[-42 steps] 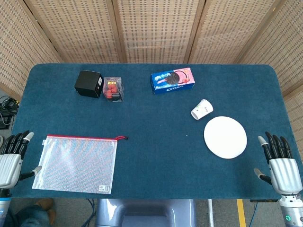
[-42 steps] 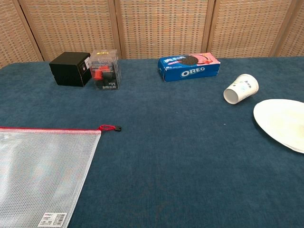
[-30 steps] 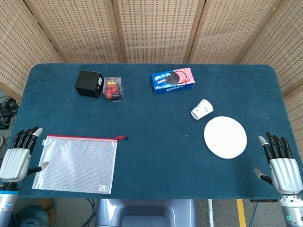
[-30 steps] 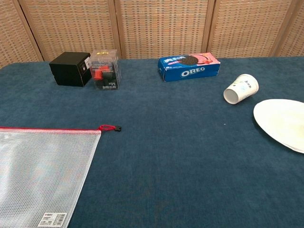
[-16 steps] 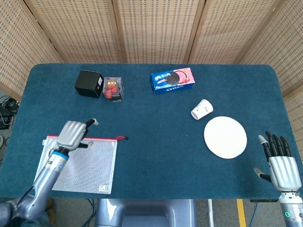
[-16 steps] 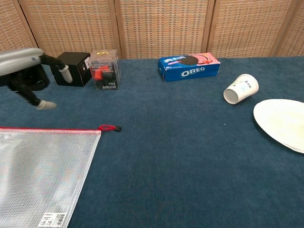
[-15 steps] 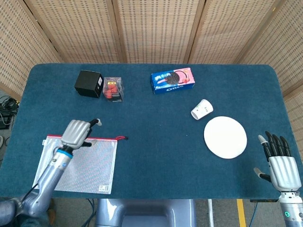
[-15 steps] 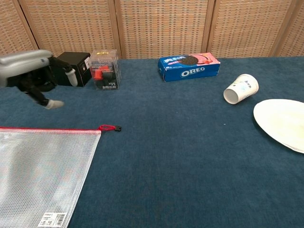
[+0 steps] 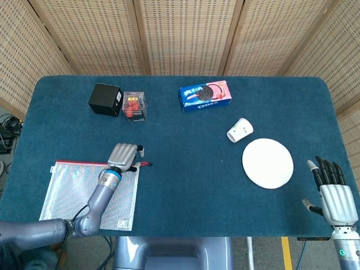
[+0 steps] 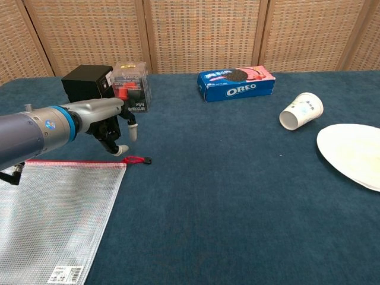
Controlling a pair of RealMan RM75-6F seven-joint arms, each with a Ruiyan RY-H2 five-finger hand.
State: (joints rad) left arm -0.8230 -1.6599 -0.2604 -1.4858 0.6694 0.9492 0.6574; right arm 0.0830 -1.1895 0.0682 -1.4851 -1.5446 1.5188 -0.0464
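A clear mesh zip pouch [image 9: 84, 197] [image 10: 47, 219] with a red zipper lies flat at the front left of the blue table [image 9: 185, 191]. Its red zipper pull [image 9: 145, 164] [image 10: 136, 160] sticks out at the pouch's top right corner. My left hand [image 9: 124, 156] [image 10: 110, 127] hovers just above that corner, fingers bent downward and apart, holding nothing; its fingertips [image 10: 120, 150] are a little left of the pull. My right hand [image 9: 336, 197] is above the table's front right corner, fingers spread and empty, and the chest view does not show it.
Along the back stand a black box [image 9: 106, 99] [image 10: 88, 86], a clear box of red items [image 9: 134, 106] [image 10: 131, 86] and an Oreo box [image 9: 205, 95] [image 10: 236, 82]. A paper cup [image 9: 239, 130] [image 10: 301, 111] lies on its side by a white plate [image 9: 268, 163] [image 10: 352, 153].
My left hand has swung from the table's front left edge to the right, over the pouch, reaching its zipper end. The right hand has stayed put.
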